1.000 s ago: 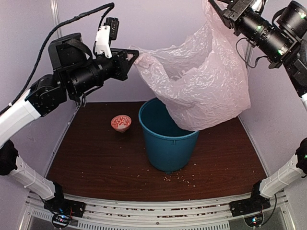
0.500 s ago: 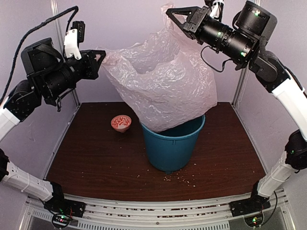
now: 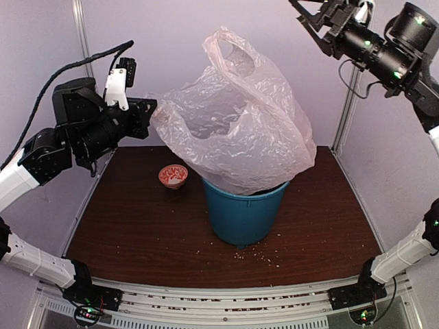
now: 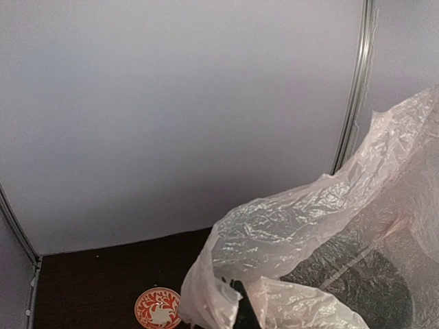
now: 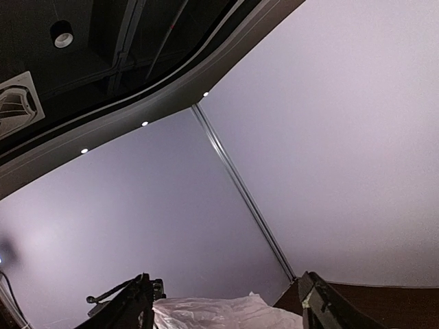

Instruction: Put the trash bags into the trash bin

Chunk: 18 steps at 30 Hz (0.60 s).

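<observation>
1. One side of the trash bag (image 3: 240,130) is held and the other is free. The left gripper (image 3: 147,113) appears pinched shut on the bag's left edge, where the plastic pulls out to a point. That hold keeps the mouth of the bag off the table (image 3: 137,226).
2. The bag's bottom rests in the mouth of the trash bin (image 3: 240,216). Most of the film is puffed up above the rim, with a handle loop standing at the top. I'd say it is lined up over the bin so it can be fed down, but very little of it is inside yet.
3. The right gripper (image 3: 305,14) is spread wide open with nothing in it. Its own camera shows both fingers (image 5: 322,308) apart and the wall and some of the bag's film in view between them.
4. The left arm reaches in level from the left, its wrist about halfway up the bag.
5. The right arm is cocked high in the far right corner, well apart from the bag and pointing inward.
6. A small red-patterned bowl (image 3: 173,175) sits just left of the bin, and crumbs (image 3: 257,257) lie in front of it.
</observation>
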Available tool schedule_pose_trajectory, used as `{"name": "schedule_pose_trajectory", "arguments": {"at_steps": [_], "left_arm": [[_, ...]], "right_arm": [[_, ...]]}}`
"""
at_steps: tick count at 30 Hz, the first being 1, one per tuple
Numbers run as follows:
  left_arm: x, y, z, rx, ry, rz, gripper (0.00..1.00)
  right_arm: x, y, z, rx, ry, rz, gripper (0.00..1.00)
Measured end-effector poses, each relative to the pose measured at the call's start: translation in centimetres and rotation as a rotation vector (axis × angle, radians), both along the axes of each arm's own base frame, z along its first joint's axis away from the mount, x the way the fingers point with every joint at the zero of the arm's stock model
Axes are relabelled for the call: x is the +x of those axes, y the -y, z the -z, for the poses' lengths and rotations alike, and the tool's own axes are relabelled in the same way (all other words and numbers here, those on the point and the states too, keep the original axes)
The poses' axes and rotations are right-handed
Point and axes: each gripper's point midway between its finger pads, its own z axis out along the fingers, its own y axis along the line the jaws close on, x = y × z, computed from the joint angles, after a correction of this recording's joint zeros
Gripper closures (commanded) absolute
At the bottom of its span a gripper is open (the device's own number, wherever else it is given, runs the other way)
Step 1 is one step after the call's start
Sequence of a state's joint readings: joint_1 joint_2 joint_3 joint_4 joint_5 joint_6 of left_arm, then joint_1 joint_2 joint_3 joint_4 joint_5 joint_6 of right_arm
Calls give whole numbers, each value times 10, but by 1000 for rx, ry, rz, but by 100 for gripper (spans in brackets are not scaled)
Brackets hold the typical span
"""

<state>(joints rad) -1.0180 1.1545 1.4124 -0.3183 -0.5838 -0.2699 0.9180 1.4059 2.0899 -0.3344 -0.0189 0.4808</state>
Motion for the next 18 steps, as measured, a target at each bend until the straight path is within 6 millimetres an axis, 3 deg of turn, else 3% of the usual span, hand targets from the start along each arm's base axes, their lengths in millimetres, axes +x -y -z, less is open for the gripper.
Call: {"name": "schedule_pose_trajectory", "arguments": {"at_steps": [4, 10, 15, 18], "left_arm": [[1, -15, -7, -24, 9, -31, 100], [5, -37, -18, -52, 26, -75, 100], [15, -34, -18, -32, 12, -77, 100], [20, -27, -14, -10, -4, -65, 100]], "right_arm": [[-10, 55, 6, 30, -39, 100, 28], [18, 112, 40, 10, -216, 371, 31], [50, 121, 88, -121, -366, 481, 36], [70, 114, 134, -234, -482, 482, 39]]}}
